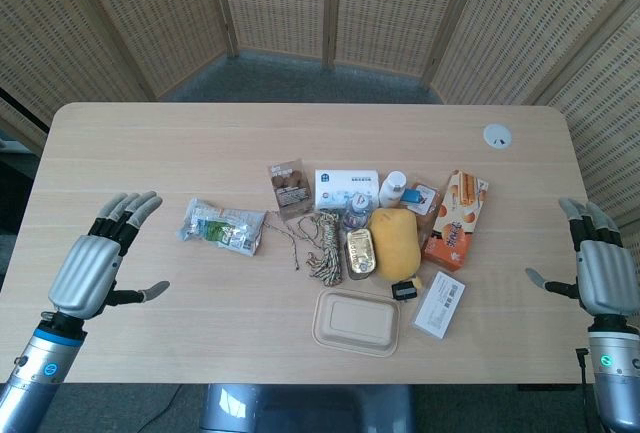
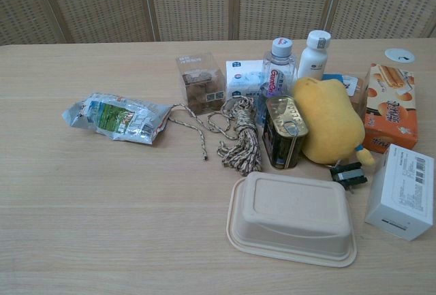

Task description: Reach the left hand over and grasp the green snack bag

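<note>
Two bottles [image 2: 281, 63], several boxes [image 2: 390, 107], one tin [image 2: 285, 132].

Green snack bag [image 1: 222, 225] [image 2: 117, 118]: crinkled silvery foil pouch with a green printed panel, lying flat on the table [image 1: 150, 143] [image 2: 102, 206], long axis roughly left-right, just left of the coiled rope [image 1: 318, 243] [image 2: 240, 138], whose loose end reaches near the bag's right edge.
</note>
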Robot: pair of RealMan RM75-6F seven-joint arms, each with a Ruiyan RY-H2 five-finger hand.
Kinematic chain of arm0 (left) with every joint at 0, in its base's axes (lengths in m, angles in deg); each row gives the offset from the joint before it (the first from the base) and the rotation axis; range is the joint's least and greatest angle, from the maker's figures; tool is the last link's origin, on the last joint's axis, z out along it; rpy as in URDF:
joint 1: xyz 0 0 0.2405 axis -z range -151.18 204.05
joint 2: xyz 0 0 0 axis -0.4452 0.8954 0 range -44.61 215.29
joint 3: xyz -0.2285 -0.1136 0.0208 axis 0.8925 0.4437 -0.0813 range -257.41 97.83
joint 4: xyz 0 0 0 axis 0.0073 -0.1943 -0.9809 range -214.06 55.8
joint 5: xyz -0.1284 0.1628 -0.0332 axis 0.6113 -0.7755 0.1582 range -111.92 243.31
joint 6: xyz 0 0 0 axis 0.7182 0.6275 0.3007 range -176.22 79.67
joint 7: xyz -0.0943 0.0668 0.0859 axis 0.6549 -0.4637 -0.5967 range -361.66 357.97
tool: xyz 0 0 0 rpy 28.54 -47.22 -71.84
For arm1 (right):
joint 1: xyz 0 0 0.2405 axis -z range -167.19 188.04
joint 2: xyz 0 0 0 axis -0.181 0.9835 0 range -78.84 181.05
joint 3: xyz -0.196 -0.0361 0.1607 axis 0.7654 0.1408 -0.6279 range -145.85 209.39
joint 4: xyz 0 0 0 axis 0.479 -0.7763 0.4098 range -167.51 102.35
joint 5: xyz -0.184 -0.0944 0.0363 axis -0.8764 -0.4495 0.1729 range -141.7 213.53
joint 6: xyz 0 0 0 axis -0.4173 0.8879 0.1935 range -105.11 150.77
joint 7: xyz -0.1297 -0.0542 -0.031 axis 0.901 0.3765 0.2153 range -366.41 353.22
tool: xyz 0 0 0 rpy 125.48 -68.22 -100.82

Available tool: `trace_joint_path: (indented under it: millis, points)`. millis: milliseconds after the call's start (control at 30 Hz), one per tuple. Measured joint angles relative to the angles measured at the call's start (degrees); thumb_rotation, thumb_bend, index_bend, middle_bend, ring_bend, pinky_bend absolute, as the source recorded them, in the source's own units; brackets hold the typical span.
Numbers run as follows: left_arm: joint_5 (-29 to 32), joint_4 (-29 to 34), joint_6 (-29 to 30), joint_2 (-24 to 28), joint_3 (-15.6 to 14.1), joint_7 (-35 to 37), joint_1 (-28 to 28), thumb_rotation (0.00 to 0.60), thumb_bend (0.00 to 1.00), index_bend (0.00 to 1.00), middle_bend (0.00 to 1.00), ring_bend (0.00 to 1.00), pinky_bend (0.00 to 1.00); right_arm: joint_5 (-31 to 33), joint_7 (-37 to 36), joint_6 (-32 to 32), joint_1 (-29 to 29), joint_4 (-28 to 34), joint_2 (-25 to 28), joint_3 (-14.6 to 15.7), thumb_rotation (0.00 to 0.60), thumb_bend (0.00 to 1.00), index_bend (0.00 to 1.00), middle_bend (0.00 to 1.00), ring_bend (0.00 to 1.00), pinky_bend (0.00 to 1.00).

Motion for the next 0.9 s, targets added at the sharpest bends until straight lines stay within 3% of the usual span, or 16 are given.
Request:
trace_joint_path:
  millis: [500, 900]
  points:
    - [0.0, -0.9, -0.6, 0.6, -0.2, 0.7, 0.1, 0.6, 0.17, 0.03, 0.0, 0.06, 0.0, -0.2, -0.1, 1.6, 1.2, 0.8, 0.2, 0.3, 0.555, 0.0, 0.0, 0.0, 0.0, 0.0]
    - [4.5, -5.6, -4.1, 0.9, 0.3, 1.8, 1.5, 0.6, 0.17, 0.0, 0.0, 0.06, 0.0, 0.2, 2.3, 0.4, -0.1, 2.0, 0.2, -0.4, 0.551, 0.0, 0.0, 0.0, 0.0, 0.0]
